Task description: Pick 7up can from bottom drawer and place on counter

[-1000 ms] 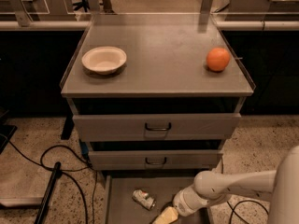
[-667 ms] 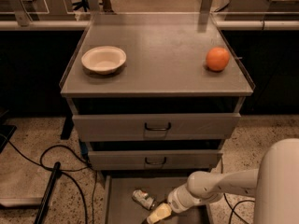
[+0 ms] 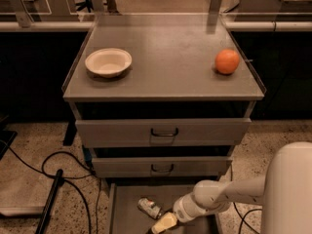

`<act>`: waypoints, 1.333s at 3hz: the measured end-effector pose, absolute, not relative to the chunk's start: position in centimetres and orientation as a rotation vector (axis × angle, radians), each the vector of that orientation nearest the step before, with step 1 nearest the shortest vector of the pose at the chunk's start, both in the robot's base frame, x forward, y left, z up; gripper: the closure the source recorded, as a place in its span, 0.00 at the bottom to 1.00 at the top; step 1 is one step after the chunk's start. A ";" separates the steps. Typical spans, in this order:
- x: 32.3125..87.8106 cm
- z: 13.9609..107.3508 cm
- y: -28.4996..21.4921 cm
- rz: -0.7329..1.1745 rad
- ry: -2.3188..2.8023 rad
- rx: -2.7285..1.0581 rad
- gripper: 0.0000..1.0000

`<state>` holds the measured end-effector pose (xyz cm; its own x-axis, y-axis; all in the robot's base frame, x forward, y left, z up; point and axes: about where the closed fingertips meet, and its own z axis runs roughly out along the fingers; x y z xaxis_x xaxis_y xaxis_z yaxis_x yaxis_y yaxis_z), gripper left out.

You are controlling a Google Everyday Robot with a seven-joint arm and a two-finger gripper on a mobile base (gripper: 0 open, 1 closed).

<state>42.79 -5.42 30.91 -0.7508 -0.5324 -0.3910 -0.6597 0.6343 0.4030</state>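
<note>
The 7up can (image 3: 149, 207) lies on its side on the floor of the open bottom drawer (image 3: 126, 217), at the bottom of the camera view. My gripper (image 3: 162, 224) reaches in from the right on a white arm and sits just right of and below the can, very close to it. The counter (image 3: 165, 57) is the wide grey cabinet top above.
A white bowl (image 3: 108, 62) sits at the counter's left and an orange (image 3: 227, 61) at its right. Two shut drawers with dark handles (image 3: 164, 132) are above the open one. Black cables (image 3: 53, 174) lie on the speckled floor at left.
My gripper has moved left across the bottom drawer, closer to the can. The can, the bowl and the orange have not moved.
</note>
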 end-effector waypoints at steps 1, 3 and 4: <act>44.2 30.7 -5.4 0.675 2.612 -0.935 0.00; 46.8 30.1 -5.3 0.568 2.581 -0.883 0.00; 47.1 28.0 -5.3 0.602 2.591 -0.861 0.00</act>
